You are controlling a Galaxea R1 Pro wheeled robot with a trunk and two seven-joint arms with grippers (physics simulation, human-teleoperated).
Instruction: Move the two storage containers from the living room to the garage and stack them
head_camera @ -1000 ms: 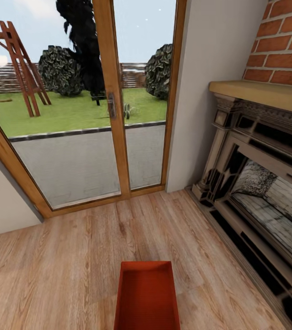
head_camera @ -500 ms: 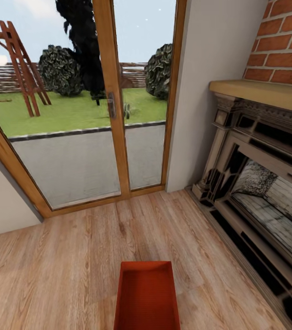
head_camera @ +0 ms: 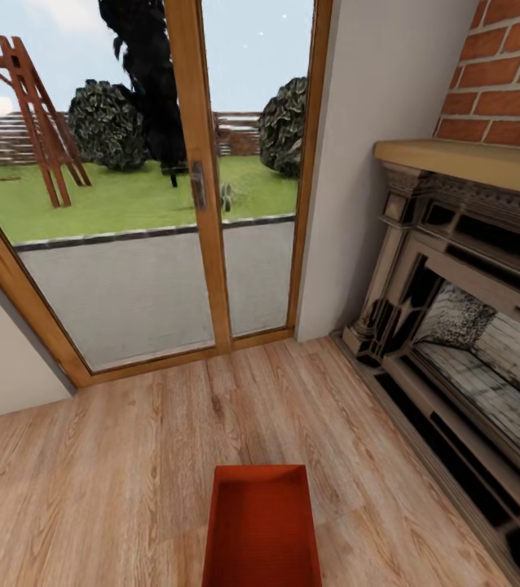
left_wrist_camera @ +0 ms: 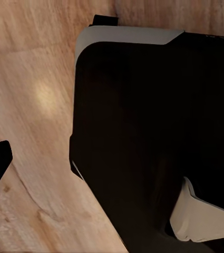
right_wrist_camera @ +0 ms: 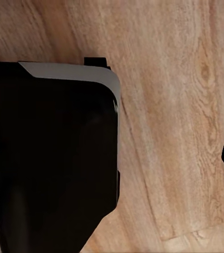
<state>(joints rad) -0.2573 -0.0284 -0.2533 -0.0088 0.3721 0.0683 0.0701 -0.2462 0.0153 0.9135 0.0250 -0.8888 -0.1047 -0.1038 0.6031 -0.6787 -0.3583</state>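
You have one storage container (head_camera: 262, 526) dead ahead on the living room's wood floor (head_camera: 113, 481), long axis pointing away, roughly centred between both arms, though I cannot tell either gripper's opening.

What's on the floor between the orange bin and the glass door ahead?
In the head view, nothing: bare wood planks run from the storage container to the glass door.

Item count, head view:
- Storage container (head_camera: 262, 526): one, orange-red, open-top, on the wood plank floor (head_camera: 113, 481).
- Fireplace (head_camera: 464, 326): one, with one mantel shelf (head_camera: 464, 163).
- Glazed door (head_camera: 154, 187): one, two panes.
- Door handle (head_camera: 198, 186): one.
- Swing frame (head_camera: 36, 114): one.
- Bushes (head_camera: 109, 122): two.
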